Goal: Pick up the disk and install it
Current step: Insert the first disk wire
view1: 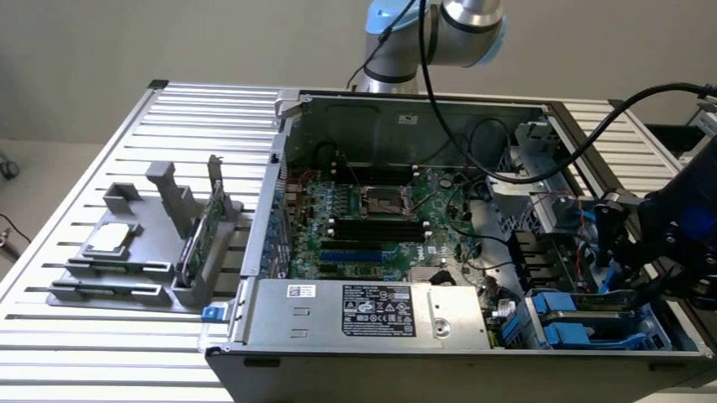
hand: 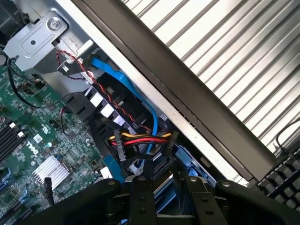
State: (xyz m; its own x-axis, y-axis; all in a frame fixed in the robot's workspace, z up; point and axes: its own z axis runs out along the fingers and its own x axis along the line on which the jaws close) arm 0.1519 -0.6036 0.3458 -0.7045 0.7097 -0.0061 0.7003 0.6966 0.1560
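The disk (view1: 573, 321), grey metal with bright blue side rails, sits low in the drive bay at the front corner of the open computer case (view1: 392, 109), on the exterior view's right. My black gripper (view1: 643, 282) hangs right over that bay, at the disk's outer edge. In the wrist view the two dark fingers (hand: 140, 199) stand a narrow gap apart, with a blue strip of the disk (hand: 163, 186) between them, so my gripper (hand: 168, 199) looks shut on the disk. Most of the disk is hidden under the gripper.
Red, yellow and black power wires (hand: 140, 139) and a blue data cable (hand: 123, 84) run just beside the bay. The case wall (hand: 187, 89) borders it closely. On the exterior view's left, a grey fixture (view1: 134, 290) holds a silver chip (view1: 114, 239) and a green card (view1: 201, 235).
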